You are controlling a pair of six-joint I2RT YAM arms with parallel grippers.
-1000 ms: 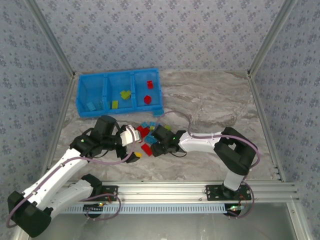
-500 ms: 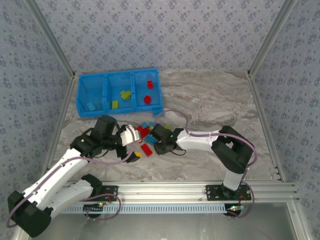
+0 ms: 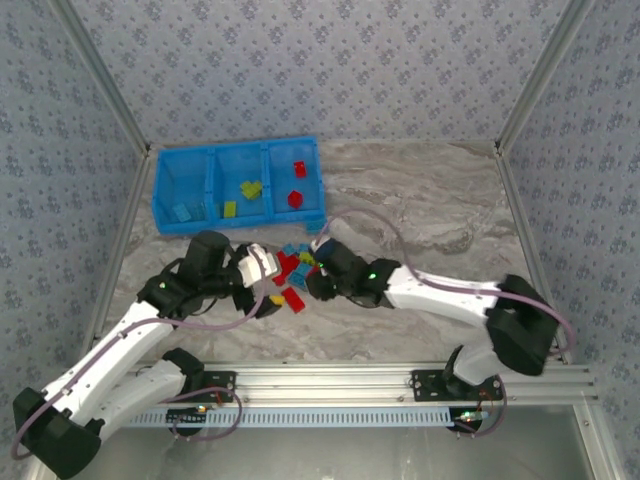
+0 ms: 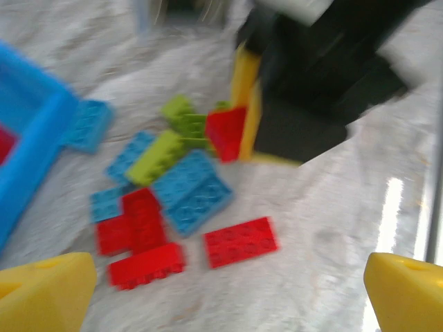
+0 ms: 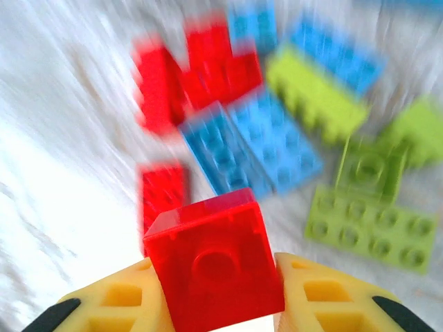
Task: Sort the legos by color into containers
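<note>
Held brick: we see a red brick (image 5: 214, 266) pinched in the right jaws, its sides pressed between the two yellow fingertips (image 5: 104, 304).
Brick's place: it sits over the right side of the loose legos (image 3: 290, 268), which lie left of the middle of the desk (image 3: 430, 200). We judge it to be just clear of them, though blur keeps us from being sure.
Left jaws: they are spread wide and empty, facing the same pile from its left side.
Containers: a blue tray (image 3: 160, 190) stands at the far left corner of the desk. Its left part holds light blue, its middle part lime green, and its right compartment (image 3: 282, 160) two red bricks.
Key relation: from the right jaws the right compartment lies toward the far edge and slightly left, just past the pile. The right arm (image 3: 440, 290) already carries the brick and has the shorter path.
Long axis: the brick looks nearly square, so we judge there is no axis to line up with the compartment.
Brick's look: it is glossy, bright red and blocky, with a round form on the face toward the right wrist camera.
</note>
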